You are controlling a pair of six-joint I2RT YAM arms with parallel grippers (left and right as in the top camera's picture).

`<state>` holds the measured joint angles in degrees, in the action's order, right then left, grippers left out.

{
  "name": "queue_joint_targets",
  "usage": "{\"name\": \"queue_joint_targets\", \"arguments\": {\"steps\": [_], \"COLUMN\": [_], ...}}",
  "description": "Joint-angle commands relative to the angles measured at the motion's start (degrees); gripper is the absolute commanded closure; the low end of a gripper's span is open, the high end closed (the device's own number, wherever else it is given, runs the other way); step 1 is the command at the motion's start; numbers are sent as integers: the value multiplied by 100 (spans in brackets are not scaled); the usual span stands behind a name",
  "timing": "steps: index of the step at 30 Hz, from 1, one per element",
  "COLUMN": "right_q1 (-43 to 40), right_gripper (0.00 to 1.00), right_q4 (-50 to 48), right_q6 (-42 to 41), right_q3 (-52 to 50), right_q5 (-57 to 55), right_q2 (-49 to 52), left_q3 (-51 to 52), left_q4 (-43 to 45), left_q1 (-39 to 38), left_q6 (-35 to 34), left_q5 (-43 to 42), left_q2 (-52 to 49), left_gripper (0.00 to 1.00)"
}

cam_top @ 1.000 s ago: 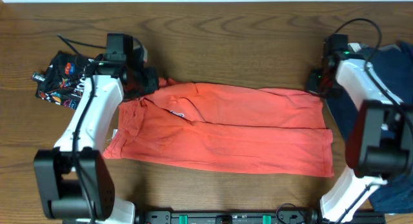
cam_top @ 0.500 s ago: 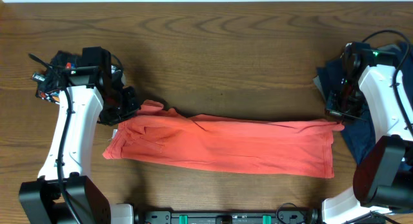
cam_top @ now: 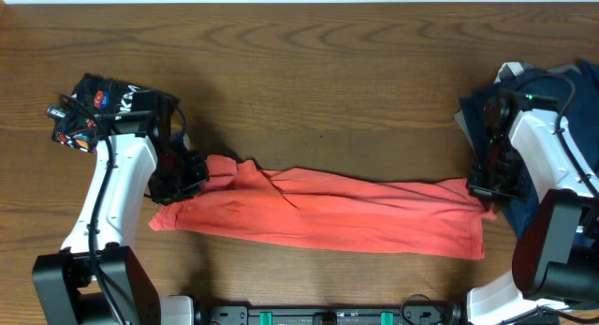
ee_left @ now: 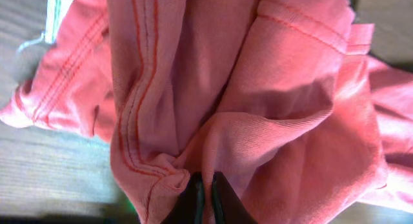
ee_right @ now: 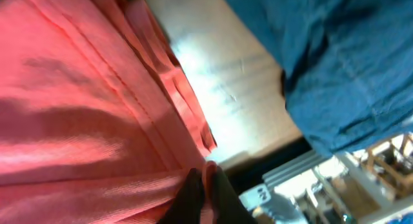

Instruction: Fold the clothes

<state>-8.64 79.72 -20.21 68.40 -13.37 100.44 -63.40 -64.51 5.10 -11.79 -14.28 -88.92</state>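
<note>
Coral-red T-shirt (cam_top: 328, 217) is lying as a long, narrow band across the near half of the table (cam_top: 328, 72), with an arm at each end.
Its long axis is running left to right. The left gripper (cam_top: 198, 171) is clenching bunched fabric at the band's left end. The right gripper (cam_top: 485, 188) is sitting at the right-end hem, and I cannot tell whether its jaws are gripping or parting.

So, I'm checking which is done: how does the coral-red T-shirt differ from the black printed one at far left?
The coral-red fabric T-shirt lies drawn out in a long band; the black printed T-shirt sits bunched in a small heap. The red looks plain; the black shows white and coloured print. Both rest on the wooden table.
</note>
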Motion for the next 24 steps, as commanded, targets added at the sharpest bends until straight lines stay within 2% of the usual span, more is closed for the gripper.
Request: {"name": "queue_joint_targets", "arguments": {"steps": [1, 2, 3, 4, 5, 6, 10, 12, 16, 18, 24], "right_q1": [-92, -109, -131, -155, -186, -214, -341, -356, -354, -356, -396], "right_gripper": [51, 49, 48, 49, 47, 47, 44, 37, 34, 28, 26], "right_q4": [79, 87, 87, 87, 92, 92, 66, -7, -367, -632, -1620], "right_q6": [-144, -146, -146, -146, -166, -166, -164, -155, 39, 55, 55], "right_q3": [-87, -94, -98, -101, -107, -111, -120, -157, -376, -590, -1222], "right_q5": [-166, -164, -164, -164, -164, -162, -70, 96, 564, 673, 1246], "right_q2": [17, 17, 17, 17, 17, 17, 17, 17, 17, 17, 17], "left_q3": [46, 46, 46, 44, 44, 44, 44, 44, 44, 44, 46], "left_q4": [-144, -179, -219, -243, -258, -256, -249, -245, -59, 79, 619], "left_q1": [24, 24, 24, 24, 24, 24, 24, 24, 24, 24, 22], "left_q6": [13, 13, 13, 13, 13, 13, 13, 13, 9, 9, 13], "left_q5": [317, 363, 396, 420, 442, 448, 450, 450, 442, 442, -74], "left_q2": [20, 20, 20, 20, 20, 20, 20, 20, 20, 20, 20], "left_gripper": [94, 94, 88, 70, 59, 56, 56, 55, 55, 55, 55]}}
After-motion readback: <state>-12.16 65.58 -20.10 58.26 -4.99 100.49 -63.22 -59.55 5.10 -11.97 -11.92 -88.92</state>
